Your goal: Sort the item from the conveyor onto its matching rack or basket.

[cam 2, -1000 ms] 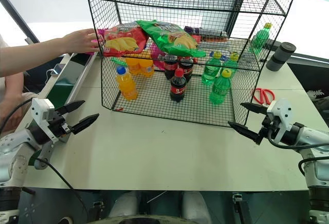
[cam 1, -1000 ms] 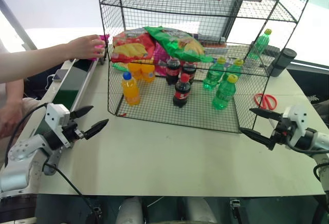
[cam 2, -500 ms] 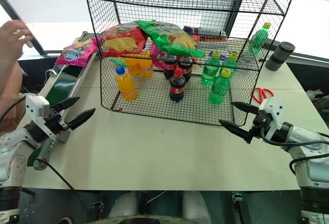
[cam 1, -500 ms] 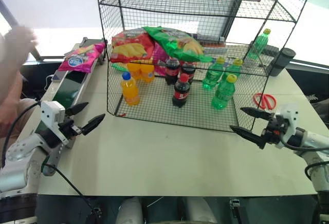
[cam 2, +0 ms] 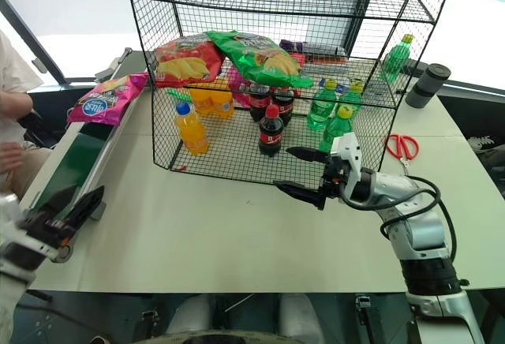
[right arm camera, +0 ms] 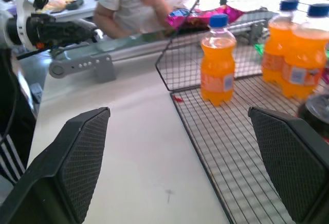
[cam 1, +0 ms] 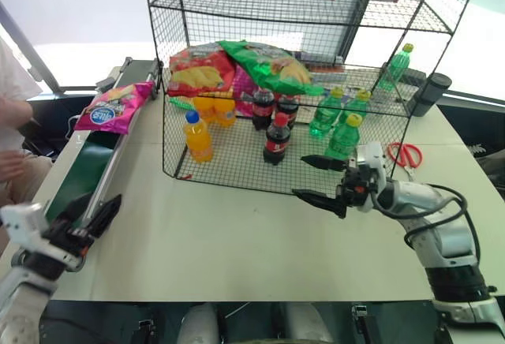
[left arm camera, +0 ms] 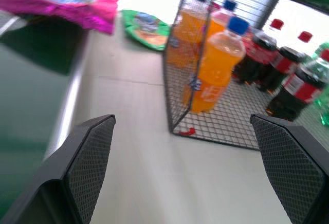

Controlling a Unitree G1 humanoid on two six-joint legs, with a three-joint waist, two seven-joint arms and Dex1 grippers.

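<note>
Sorting has not started for you: the magenta-pink snack bag [cam 1: 112,107] lies on the conveyor [cam 1: 87,162], near its far end, just beside the black wire rack [cam 1: 300,84]. Your left gripper [cam 1: 88,216] and right gripper [cam 1: 317,179] both stand spread wide, holding nothing. Pickup and shelving with the chip bags remain.

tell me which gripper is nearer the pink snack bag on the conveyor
Left. The left gripper sits open by the conveyor's near end, down the belt from the pink snack bag. The right gripper is open across the table at the rack front.
</note>
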